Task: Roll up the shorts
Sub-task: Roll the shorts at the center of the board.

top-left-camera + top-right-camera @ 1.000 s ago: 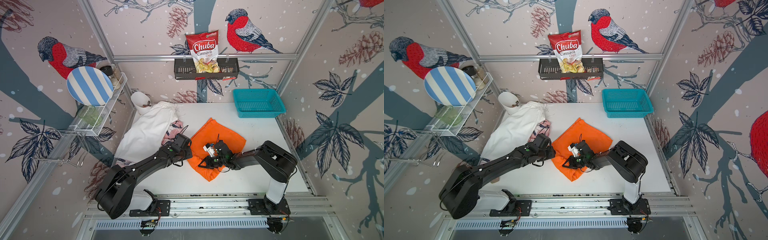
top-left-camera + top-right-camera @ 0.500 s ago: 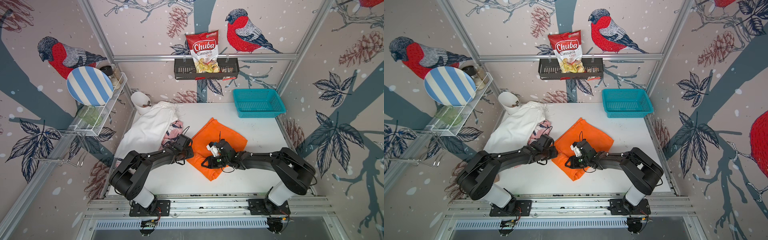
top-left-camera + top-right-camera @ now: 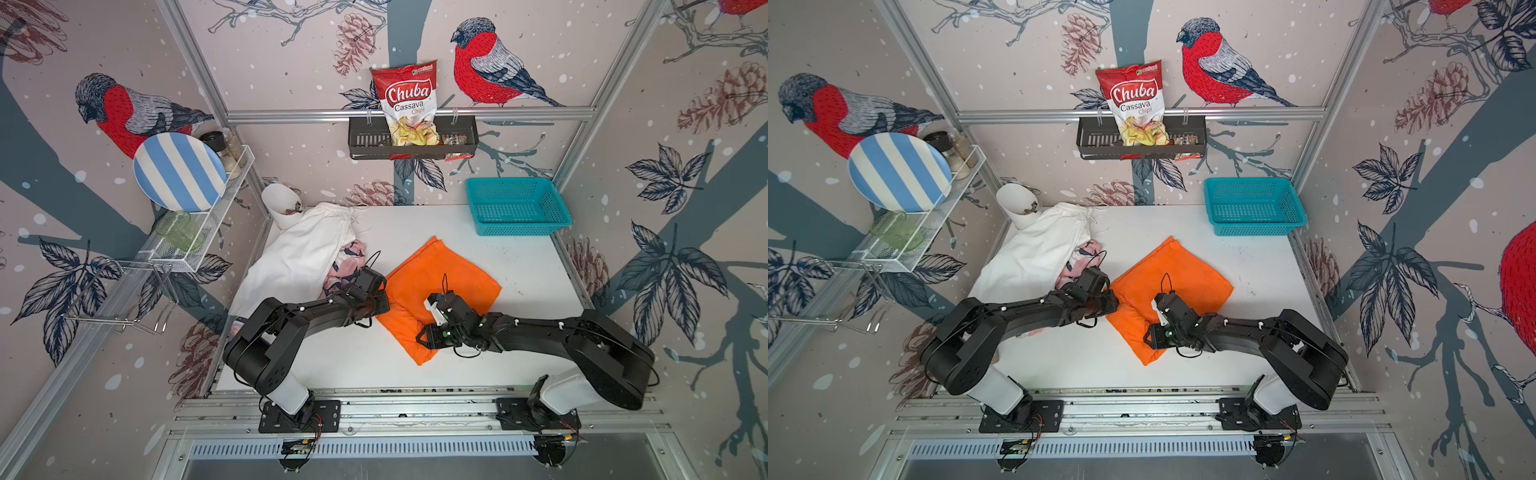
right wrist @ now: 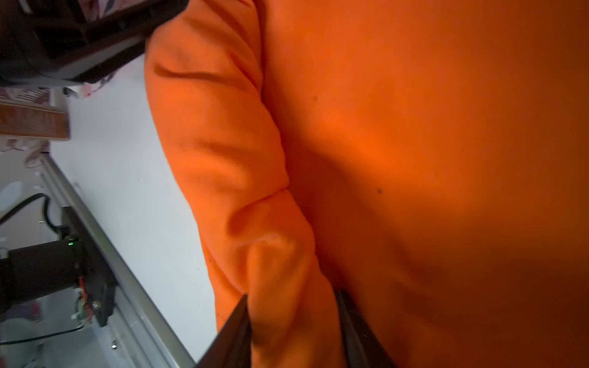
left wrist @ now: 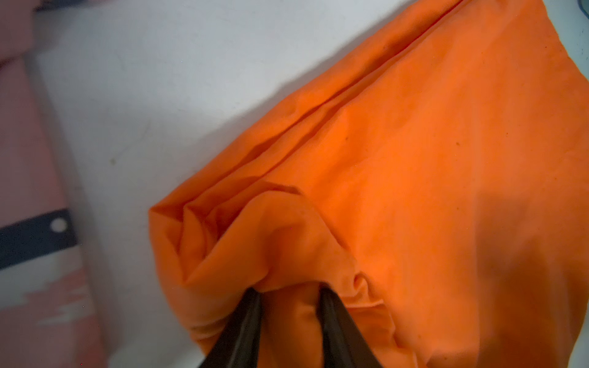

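Observation:
The orange shorts (image 3: 440, 270) (image 3: 1175, 270) lie flat mid-table, their near-left edge turned over into a thick fold. At that fold's left end, my left gripper (image 3: 383, 301) (image 3: 1115, 303) (image 5: 290, 291) is shut on a bunch of orange cloth (image 5: 414, 159). My right gripper (image 3: 422, 337) (image 3: 1148, 336) (image 4: 293, 296) is over the fold's near end. Its jaws stand apart, astride the orange roll (image 4: 280, 255). The white shorts (image 3: 299, 253) (image 3: 1034, 253) lie at the back left, over the pink patterned shorts (image 3: 349, 262) (image 3: 1079, 259).
A teal basket (image 3: 517, 205) stands at the back right of the white table (image 3: 519, 270). A white cup (image 3: 278, 203) sits in the back left corner. A wire rack with a striped plate (image 3: 178, 172) hangs on the left wall. A chips bag (image 3: 409, 108) sits in a shelf on the back wall.
My right gripper has opened and slid toward the near end of the orange fold. The left gripper has lowered at the fold's left end and closed a little.

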Tool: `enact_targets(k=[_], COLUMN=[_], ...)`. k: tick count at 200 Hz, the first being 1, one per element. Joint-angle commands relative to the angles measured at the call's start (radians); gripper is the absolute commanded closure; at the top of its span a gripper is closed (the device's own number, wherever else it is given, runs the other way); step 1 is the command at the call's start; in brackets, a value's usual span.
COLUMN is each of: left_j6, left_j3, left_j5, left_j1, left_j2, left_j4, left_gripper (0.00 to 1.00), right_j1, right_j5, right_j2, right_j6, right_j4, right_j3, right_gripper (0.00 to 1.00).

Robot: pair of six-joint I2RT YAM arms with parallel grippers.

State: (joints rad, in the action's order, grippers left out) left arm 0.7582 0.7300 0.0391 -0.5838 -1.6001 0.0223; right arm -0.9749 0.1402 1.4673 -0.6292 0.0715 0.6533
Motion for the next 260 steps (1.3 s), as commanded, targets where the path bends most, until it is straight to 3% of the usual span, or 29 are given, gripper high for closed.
enact_targets(k=[1,32,59,82,166,186,232,260], left_j6=[-0.019,-0.020,-0.017,-0.017,-0.009,-0.013,-0.004,-0.006], left_j3=[-0.007,-0.012,-0.014,-0.012,-0.036,-0.034,-0.037,-0.030], left_j5=[-0.012,-0.010,-0.002,-0.002,-0.011,-0.013,-0.034,-0.070], left_j1=[0.006,0.006,0.006,0.006,0.005,0.006,0.008,0.010], left_j2=[-0.004,-0.012,-0.010,-0.004,0.024,0.031,0.081,0.151], left_j4=[0.144,0.145,0.137,0.141,0.148,0.159,0.183,0.247], left_gripper=[0.63,0.63,0.63,0.63,0.62,0.59,0.56,0.50], right_j1=[-0.102,-0.235,-0.359,-0.417,-0.433,-0.423,-0.417,-0.393], right_j5=[-0.418,-0.708,-0.835,-0.855,-0.809,-0.795,-0.725,-0.549], right_j2=[-0.027,-0.004,0.093,0.223,0.494,0.484,0.428,0.366], right_j6=[0.045,0.036,0.107,0.162,0.207,0.192,0.189,0.209], right_j4=[0.274,0.454,0.530,0.548,0.513,0.491,0.459,0.375], right_j3=[0.104,0.256,0.406,0.494,0.525,0.488,0.462,0.433], right_gripper=[0.35,0.23,0.10,0.00,0.00,0.07,0.61,0.75])
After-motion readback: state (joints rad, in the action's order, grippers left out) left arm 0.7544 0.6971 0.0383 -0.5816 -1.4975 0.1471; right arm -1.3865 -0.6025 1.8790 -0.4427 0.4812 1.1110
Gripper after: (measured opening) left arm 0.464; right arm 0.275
